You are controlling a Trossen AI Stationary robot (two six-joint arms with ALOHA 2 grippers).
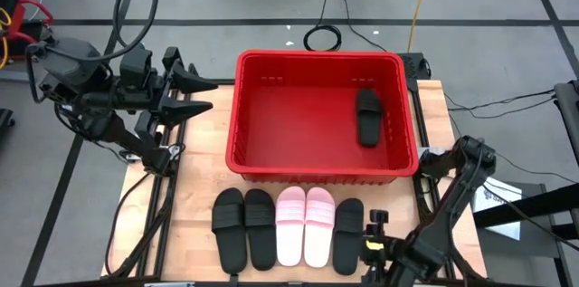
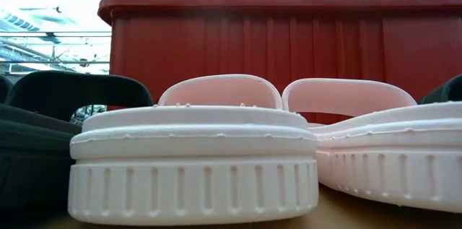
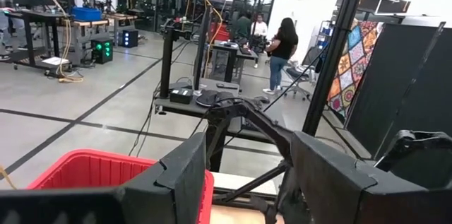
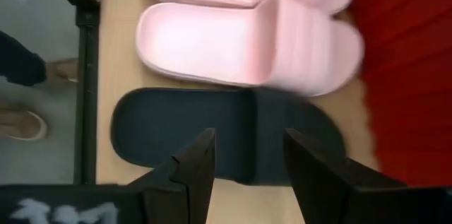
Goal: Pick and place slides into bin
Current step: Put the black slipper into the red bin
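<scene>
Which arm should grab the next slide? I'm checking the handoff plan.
Right, probably. The right gripper is open over the black slide ending the row on the table. The left gripper sits beside the bin, away from the row.

table (image 1: 194, 192): wooden | people (image 3: 282, 44): standing far off | cable coil (image 1: 322, 38): on floor | panel (image 3: 352, 58): patterned

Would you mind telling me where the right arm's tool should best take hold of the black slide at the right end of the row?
Probably across the wide strap of the rightmost black slide, coming straight down from above. It lies flat, sole down, with a pink slide close on one side. The right tool hangs open just above it.
</scene>
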